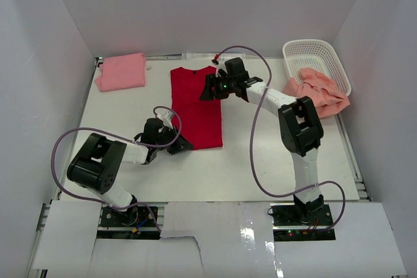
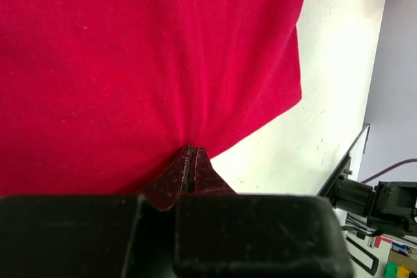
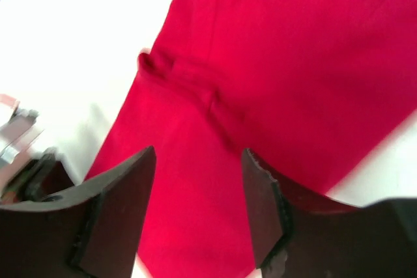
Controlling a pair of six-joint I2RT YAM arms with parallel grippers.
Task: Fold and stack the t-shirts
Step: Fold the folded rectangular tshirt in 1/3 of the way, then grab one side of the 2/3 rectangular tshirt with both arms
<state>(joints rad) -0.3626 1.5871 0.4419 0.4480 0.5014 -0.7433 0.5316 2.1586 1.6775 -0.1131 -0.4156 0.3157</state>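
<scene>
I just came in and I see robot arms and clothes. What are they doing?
Two robot arms are folding t-shirts. The left gripper is pinching the near left corner of the red shirt, which lies in the middle of the table. The right gripper hangs open over the shirt's far end, holding nothing. A pink shirt lies folded at the far left. A salmon shirt hangs over the edge of the white basket, not yet folded.
</scene>
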